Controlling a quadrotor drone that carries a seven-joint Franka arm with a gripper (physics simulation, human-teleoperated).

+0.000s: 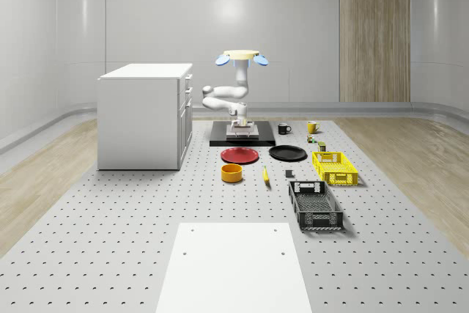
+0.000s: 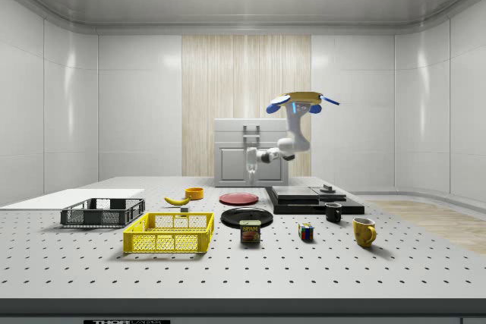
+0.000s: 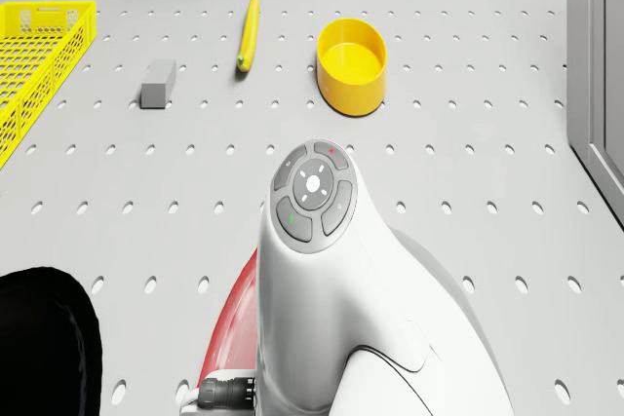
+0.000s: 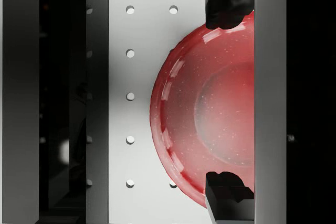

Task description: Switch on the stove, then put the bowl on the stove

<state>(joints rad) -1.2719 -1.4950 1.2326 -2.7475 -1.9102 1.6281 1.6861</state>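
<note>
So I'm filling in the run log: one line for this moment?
drone: hovering over stove | gripper: open, above table by red plate | bowl: on table, untouched

In the whole-scene view we see the cabinet point(image 1: 145, 116) at centre left, the stove point(image 1: 242, 137) to its right, two plates point(image 1: 239, 155) in front, the bowl point(image 1: 232, 173) and banana point(image 1: 266, 175) nearer, crates point(image 1: 335, 167) at right, and the drone point(image 1: 241, 56) hovering above the stove.

Bare worktop point(image 1: 146, 203) surrounds the yellow bowl point(image 1: 232, 173); beside it lie a banana point(image 1: 266, 175) and red plate point(image 1: 239, 155).
</note>
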